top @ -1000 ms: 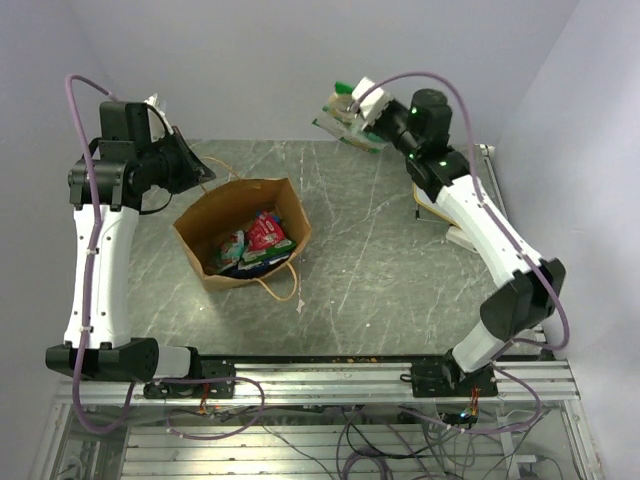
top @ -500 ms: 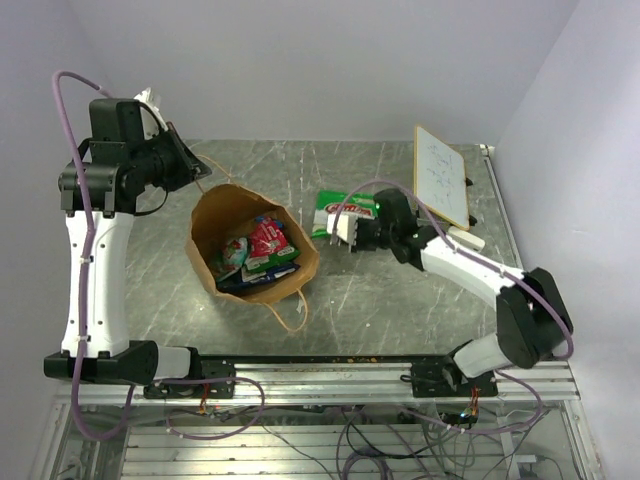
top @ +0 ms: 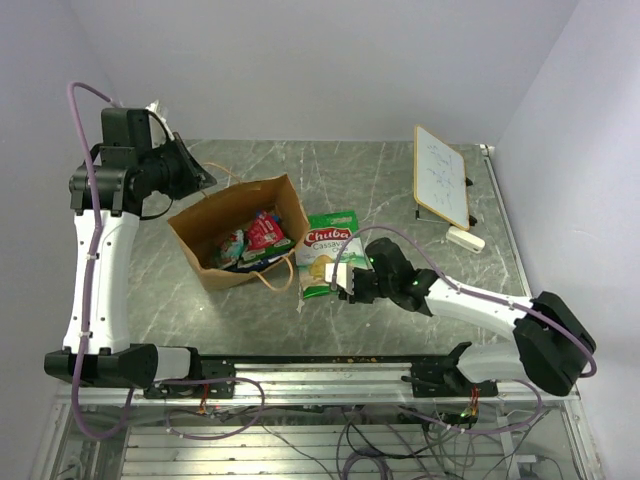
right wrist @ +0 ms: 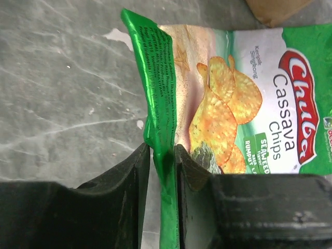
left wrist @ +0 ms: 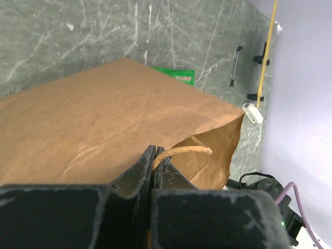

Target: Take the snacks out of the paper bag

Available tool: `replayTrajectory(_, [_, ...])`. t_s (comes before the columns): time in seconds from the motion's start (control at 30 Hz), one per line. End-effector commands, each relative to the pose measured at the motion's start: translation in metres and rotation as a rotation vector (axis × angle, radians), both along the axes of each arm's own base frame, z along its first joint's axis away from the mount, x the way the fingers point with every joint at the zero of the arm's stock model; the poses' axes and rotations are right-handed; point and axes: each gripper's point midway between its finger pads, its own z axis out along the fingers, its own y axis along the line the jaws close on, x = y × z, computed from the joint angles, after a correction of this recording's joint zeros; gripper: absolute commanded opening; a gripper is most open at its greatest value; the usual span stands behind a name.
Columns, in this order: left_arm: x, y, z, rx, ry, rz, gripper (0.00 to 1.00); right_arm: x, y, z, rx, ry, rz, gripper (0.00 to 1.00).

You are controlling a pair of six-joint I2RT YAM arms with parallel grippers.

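From above, the bag (top: 222,206) stands open on the left half of the table (top: 400,210), with its mouth turned up to the camera. Inside it lie a red packet (top: 266,232), a teal-green packet (top: 229,246) and some darker packets under them that I cannot tell apart. The left gripper (top: 203,176) is at the far left corner of the bag; from this view I cannot tell how its jaws stand. Just to the right of the bag a green and white chips packet (top: 329,250) lies flat on the table, outside the bag and touching its right side. The right gripper (top: 342,281) is low at the near edge of this packet. A white board (top: 441,176) stands tilted at the far right, well apart from the bag. In the left wrist view, the left gripper (left wrist: 154,154) is pressed together on the thin paper handle (left wrist: 188,150) of the bag (left wrist: 104,114), and the brown wall fills most of the picture. A green corner of the chips packet (left wrist: 177,76) shows behind the bag. In the right wrist view, the right gripper (right wrist: 162,158) is opening around the green sealed edge of the chips packet (right wrist: 233,98), which rests face up on the table (right wrist: 62,78). A brown corner of the bag (right wrist: 272,8) shows at the top, beside the packet.
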Motion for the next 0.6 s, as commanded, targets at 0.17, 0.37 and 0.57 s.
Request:
replayTrajectory(0.17, [-0.007, -0.004, -0.006, -0.028, 0.005, -0.021, 0.07, -0.041, 0.013, 0.018, 0.161, 0.161, 0.029, 0.35])
replayTrajectory(0.37, [-0.010, -0.021, 0.017, -0.117, -0.097, -0.089, 0.07, -0.021, 0.010, 0.063, 0.229, 0.050, -0.105, 0.50])
replayTrajectory(0.57, [-0.024, -0.027, 0.027, -0.157, -0.159, -0.107, 0.07, 0.027, -0.003, 0.147, 0.270, -0.179, -0.281, 0.55])
